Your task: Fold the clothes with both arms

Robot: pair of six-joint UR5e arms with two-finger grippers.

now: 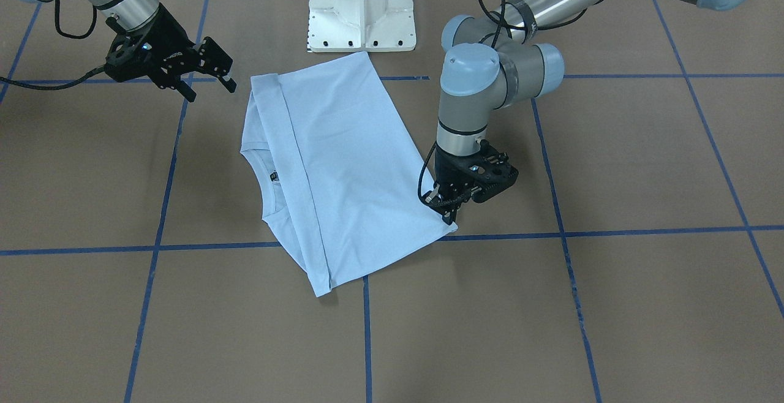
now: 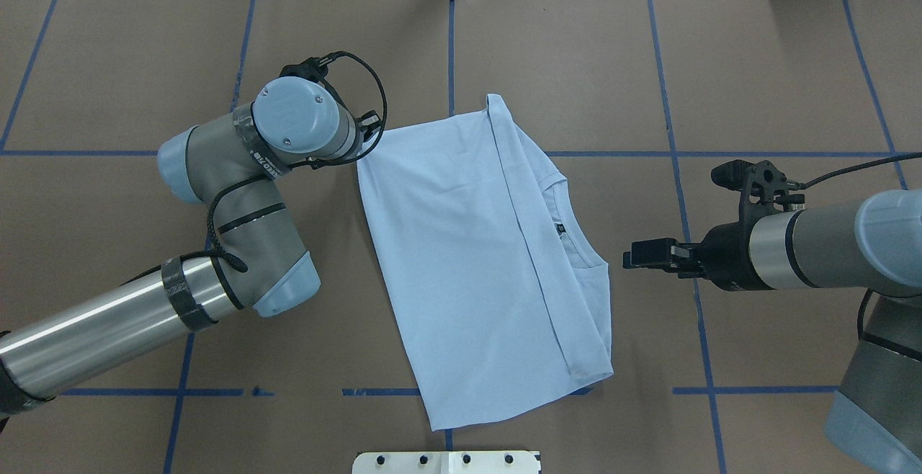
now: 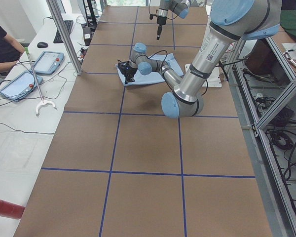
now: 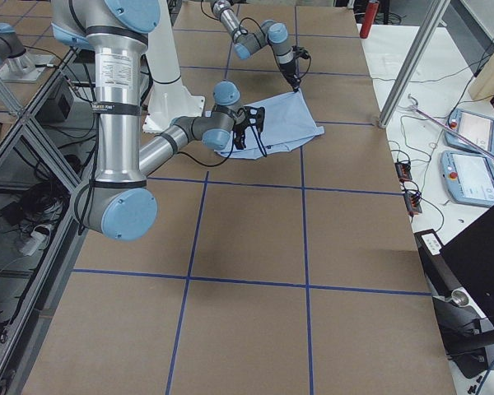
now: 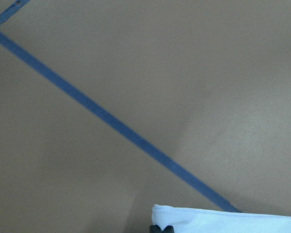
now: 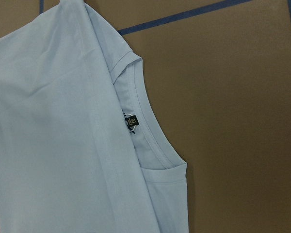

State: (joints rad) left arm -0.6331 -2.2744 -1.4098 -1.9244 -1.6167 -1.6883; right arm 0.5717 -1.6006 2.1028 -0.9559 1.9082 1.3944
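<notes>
- Two arms are over the brown table (image 1: pixel 612 164). The left arm (image 1: pixel 484 84) is bent sharply, with its wrist pointing straight down.
- We see the left gripper (image 1: pixel 452 214) with its fingers drawn narrow, pinching the far left corner of the T-shirt (image 1: pixel 343 164). In the left wrist view the dark fingertips (image 5: pixel 162 228) sit right at the cloth's edge.
- The right arm (image 2: pixel 814 243) reaches in from the right, its wrist turned steeply down.
- The right gripper (image 1: pixel 212 93) has its fingers spread wide and holds nothing. It hovers off the shirt's right side, apart from the cloth.
- We find the pale blue T-shirt flat at mid-table, just beyond the white pedestal base (image 1: pixel 361 17). It is folded lengthwise, with its round neck and black neck label (image 6: pixel 132 121) towards the right.
</notes>
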